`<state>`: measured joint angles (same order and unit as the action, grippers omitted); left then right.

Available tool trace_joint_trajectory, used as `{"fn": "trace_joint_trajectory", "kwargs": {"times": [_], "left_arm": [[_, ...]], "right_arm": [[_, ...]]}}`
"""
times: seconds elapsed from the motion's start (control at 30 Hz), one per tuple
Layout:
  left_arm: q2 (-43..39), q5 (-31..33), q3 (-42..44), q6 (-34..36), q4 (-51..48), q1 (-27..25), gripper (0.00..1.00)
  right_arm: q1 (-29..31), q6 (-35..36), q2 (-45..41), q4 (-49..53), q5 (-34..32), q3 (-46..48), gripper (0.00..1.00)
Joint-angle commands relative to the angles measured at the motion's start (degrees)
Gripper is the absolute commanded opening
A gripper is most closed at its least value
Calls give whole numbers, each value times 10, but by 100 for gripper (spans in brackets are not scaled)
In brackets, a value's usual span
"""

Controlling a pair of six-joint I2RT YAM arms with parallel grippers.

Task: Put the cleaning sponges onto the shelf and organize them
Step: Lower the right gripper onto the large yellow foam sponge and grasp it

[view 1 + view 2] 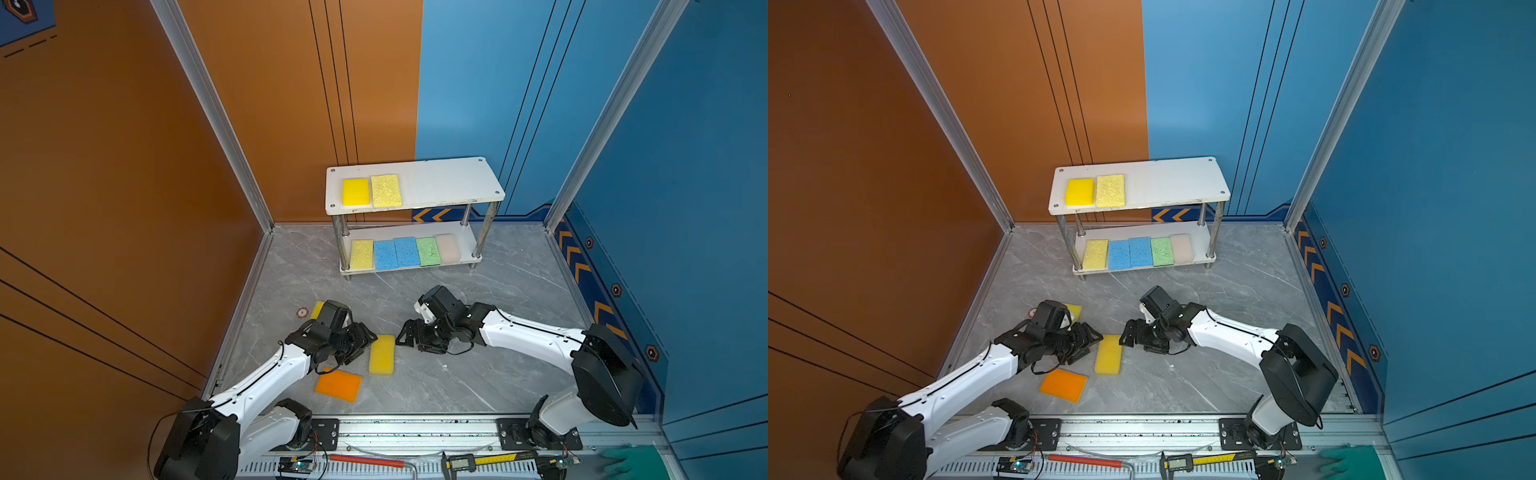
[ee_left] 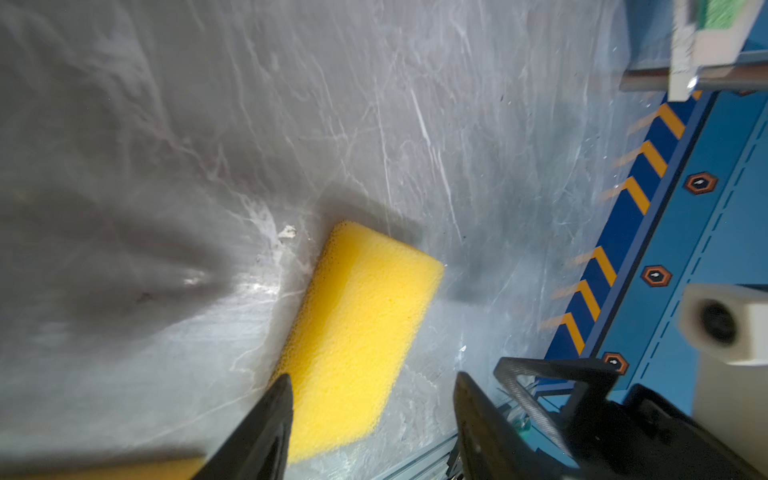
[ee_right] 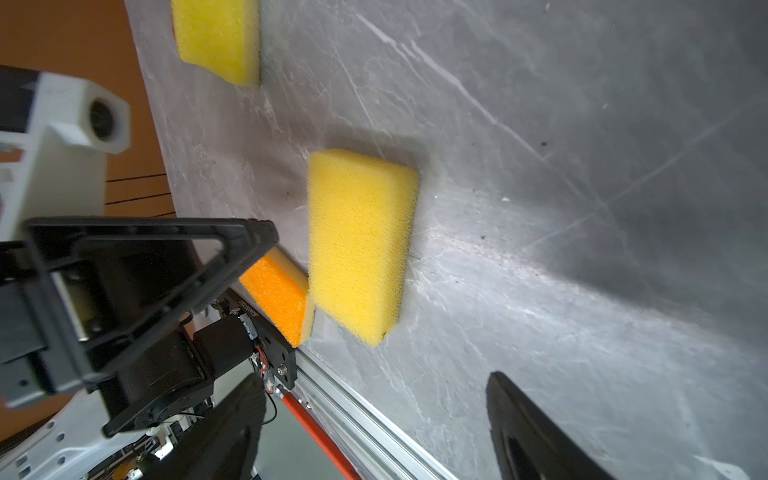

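Observation:
A yellow sponge [image 1: 382, 354] [image 1: 1108, 354] lies flat on the grey floor between both arms. My left gripper [image 1: 369, 337] [image 2: 372, 382] is open, with the sponge's near corner [image 2: 361, 316] between its jaws and one finger at the sponge's edge. My right gripper [image 1: 404, 334] [image 3: 372, 382] is open and empty, just right of that sponge [image 3: 359, 245]. An orange sponge [image 1: 338, 385] [image 3: 278, 295] lies nearer the front. Another yellow sponge [image 1: 318, 309] [image 3: 218, 37] is half hidden behind the left wrist. The shelf [image 1: 449, 178] holds two yellow sponges on top and several coloured sponges [image 1: 405, 252] below.
The shelf stands against the back wall, with orange wall left and blue wall right. An aluminium rail [image 1: 415, 428] runs along the front with a red-handled tool [image 1: 365, 461], a caliper [image 1: 461, 462] and a green glove [image 1: 631, 459]. A round sticker [image 1: 302, 312] is on the floor.

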<state>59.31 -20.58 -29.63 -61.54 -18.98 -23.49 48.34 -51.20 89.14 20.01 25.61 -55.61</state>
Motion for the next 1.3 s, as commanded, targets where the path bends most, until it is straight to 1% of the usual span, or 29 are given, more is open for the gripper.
{"fn": "trace_joint_trajectory", "kwargs": {"times": [0.0,0.1,0.2,0.27,0.4,0.53,0.73,0.83,1.27], "left_arm": [[-39,6,8,9,-58,23,63],[-58,-7,11,13,-67,33,64],[-70,-14,19,13,-73,33,66],[-82,-15,25,10,-76,31,66],[-113,-10,35,1,-88,32,67],[-128,-13,39,0,-97,33,67],[-135,-20,45,3,-99,33,69],[-136,-22,45,4,-99,33,70],[-159,-32,66,1,-106,36,71]], "right_arm": [[25,44,36,57,-29,-36,81],[48,56,70,64,-32,-59,80],[66,60,101,64,-32,-81,77],[76,61,118,64,-35,-97,76],[86,61,142,64,-36,-117,72],[89,59,158,64,-40,-127,65],[89,55,170,64,-47,-138,60],[88,53,177,64,-49,-143,55],[82,46,193,64,-59,-147,48]]}}
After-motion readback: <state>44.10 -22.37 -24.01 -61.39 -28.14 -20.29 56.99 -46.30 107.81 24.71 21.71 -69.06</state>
